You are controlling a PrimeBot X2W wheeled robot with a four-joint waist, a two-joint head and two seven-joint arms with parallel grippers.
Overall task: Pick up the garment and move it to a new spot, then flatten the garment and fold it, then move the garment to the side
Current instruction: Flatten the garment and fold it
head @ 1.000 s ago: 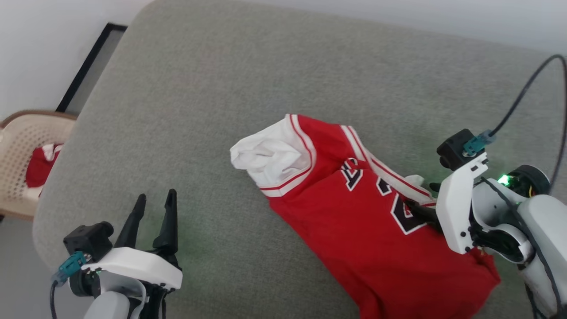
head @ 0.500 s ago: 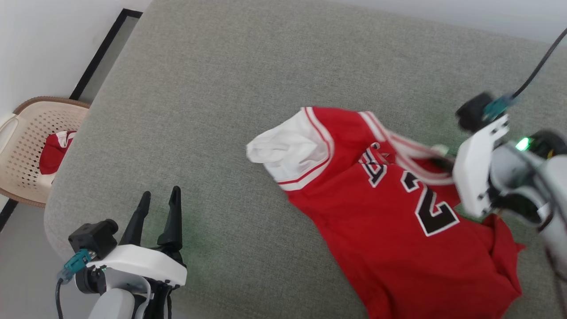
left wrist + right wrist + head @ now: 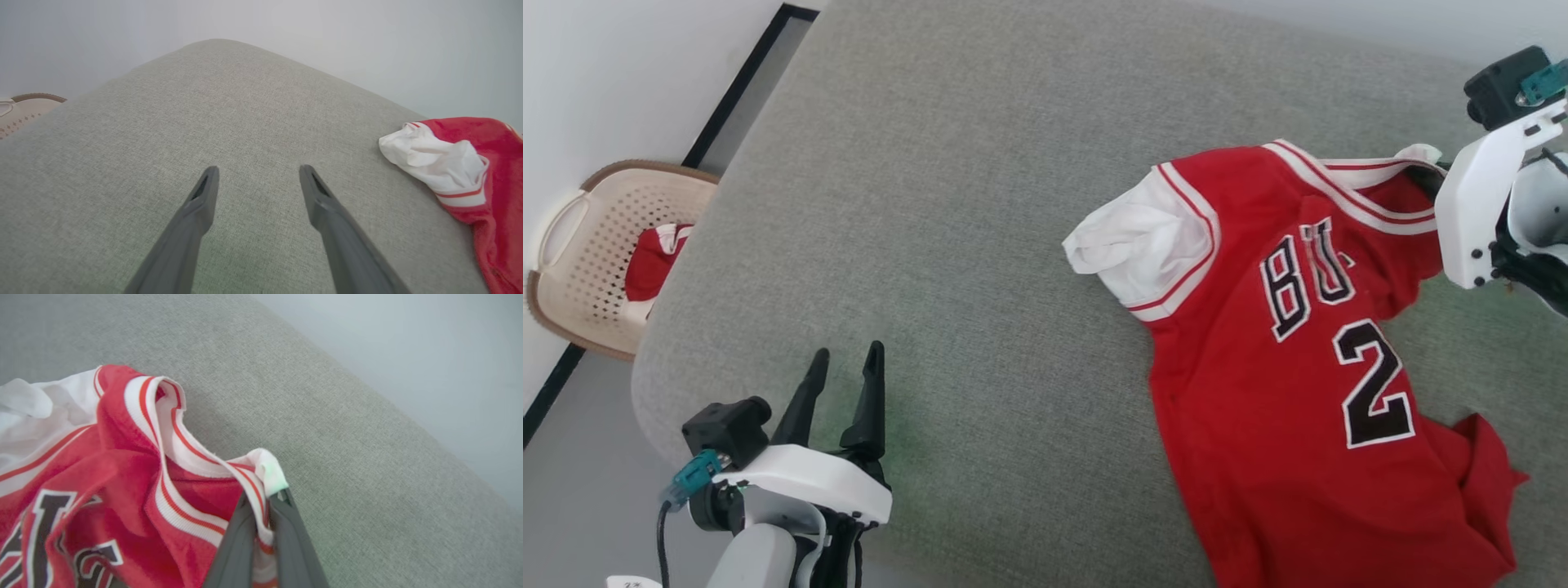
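The garment [image 3: 1282, 367] is a red T-shirt with a white sleeve and black letters, spread chest-up across the right half of the grey cushion [image 3: 980, 245]. My right gripper [image 3: 263, 498] is shut on its striped collar [image 3: 245, 477] and holds that edge lifted at the upper right of the head view, where the white gripper housing [image 3: 1474, 204] covers the fingertips. The crumpled white sleeve [image 3: 437, 163] points left. My left gripper [image 3: 843, 380] stands open near the cushion's front left, well apart from the shirt, nothing between its fingers [image 3: 204, 196].
A beige perforated basket [image 3: 572, 269] holding another red cloth [image 3: 654, 261] stands on the floor left of the cushion. A white wall runs behind. Bare cushion lies between my left gripper and the shirt.
My right gripper has drawn the collar up and toward the far right, stretching the shirt out so its letters show. The head camera has shifted too. The left gripper stayed open.
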